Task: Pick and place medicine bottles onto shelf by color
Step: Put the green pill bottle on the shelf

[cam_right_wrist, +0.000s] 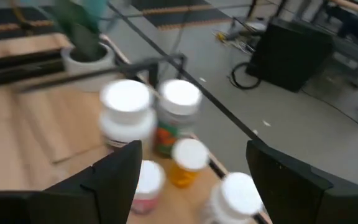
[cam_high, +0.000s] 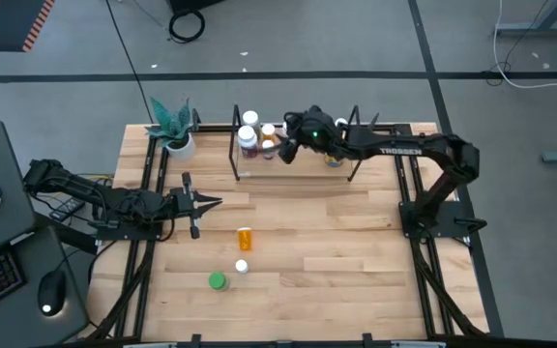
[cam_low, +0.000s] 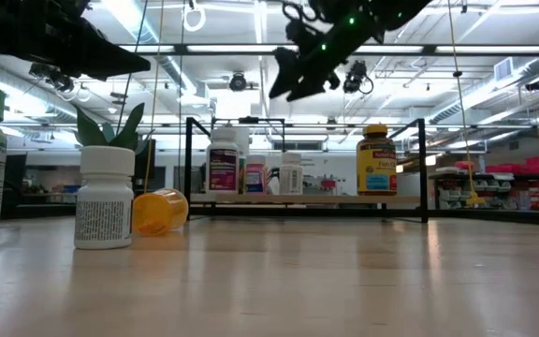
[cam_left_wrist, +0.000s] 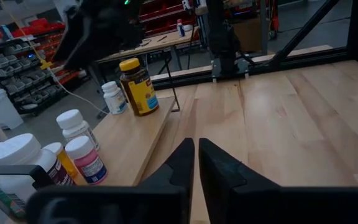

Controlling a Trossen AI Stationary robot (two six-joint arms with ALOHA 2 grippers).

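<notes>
Right gripper (cam_high: 280,147), poised above the shelf (cam_high: 356,176) at the far edge of the table (cam_high: 356,242), with its two fingers (cam_right_wrist: 114,171) spread wide and nothing between them; the right wrist view looks down past them onto a cluster of white-capped bottles (cam_right_wrist: 126,112) standing on the shelf directly beneath, untouched. Left gripper (cam_high: 211,203), held still well above the table's left side, pointing toward the centre, its fingers (cam_left_wrist: 182,165) pressed together and empty. The shelf, a rack of thin black rods with upright end frames, carries a group of white-capped bottles at its left end, an orange-bodied one among them, and, well apart toward its right end, the larger amber bottle with a yellow lid (cam_low: 375,161). Three bottles lie off the shelf on the open table in front of it: an orange bottle (cam_high: 246,237) on its side, a small white bottle (cam_high: 242,267) upright, and a green-capped bottle (cam_high: 218,281) nearest the front edge. A potted plant (cam_high: 175,130) stands beside the shelf's left end.
</notes>
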